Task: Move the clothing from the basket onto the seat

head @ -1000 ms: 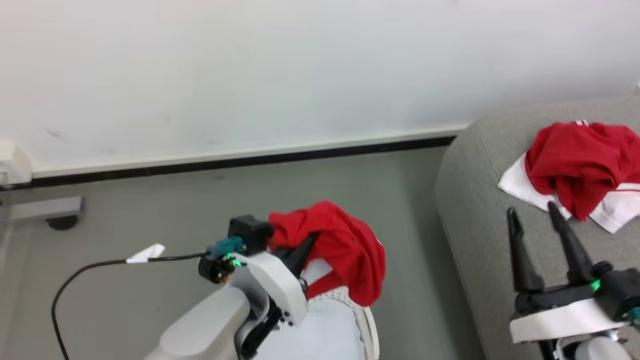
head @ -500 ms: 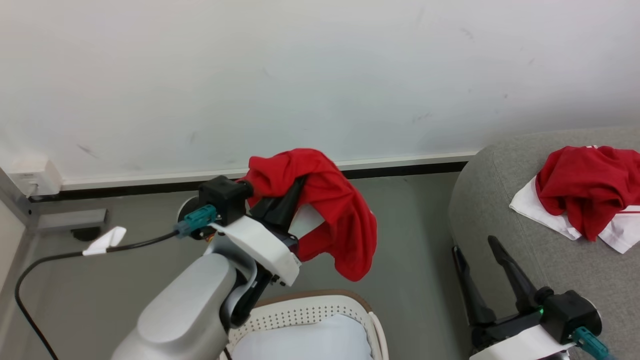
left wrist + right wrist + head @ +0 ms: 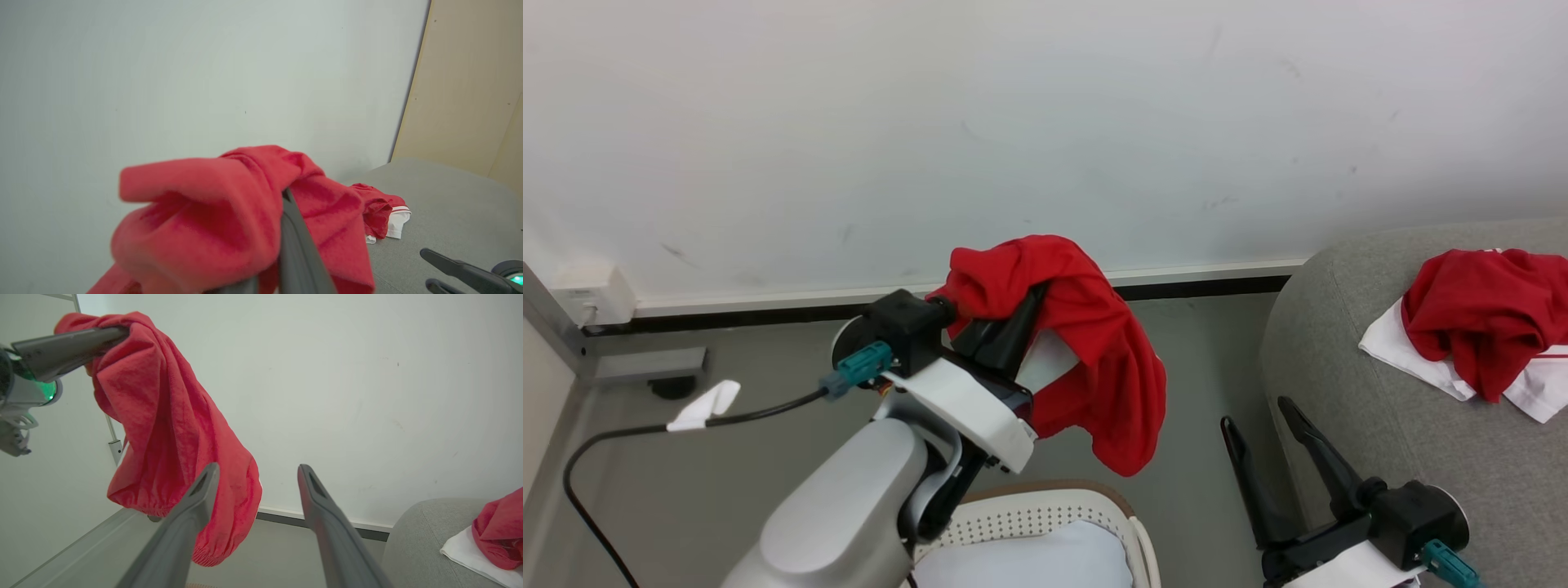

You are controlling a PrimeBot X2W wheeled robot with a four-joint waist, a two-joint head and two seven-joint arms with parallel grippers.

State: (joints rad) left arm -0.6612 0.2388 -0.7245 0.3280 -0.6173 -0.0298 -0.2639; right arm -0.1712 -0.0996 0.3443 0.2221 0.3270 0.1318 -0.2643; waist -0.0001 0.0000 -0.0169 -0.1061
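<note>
**A:** Head view first. Where's the clothing?

**B:** The left fingers [image 3: 1013, 331] are clamped on the plain red garment [image 3: 1111, 359], which hangs in the air above the basket [image 3: 1054, 488]. The red-and-white garment [image 3: 1478, 327] lies crumpled on the sofa [image 3: 1339, 351]. The right fingers [image 3: 1315, 449] stand spread and hold nothing, just beside the sofa's rounded edge.

**A:** Left wrist view?

**B:** Red cloth is bunched over a dark finger, with the sofa beyond.

**A:** Right wrist view?

**B:** Two parted fingers, with the hanging garment behind one of them.

The plain red garment [image 3: 1111, 359] hangs above the cream perforated basket [image 3: 1045, 514] — left of the grey woven sofa [image 3: 1405, 441] bearing the red-and-white garment [image 3: 1486, 327].
</note>
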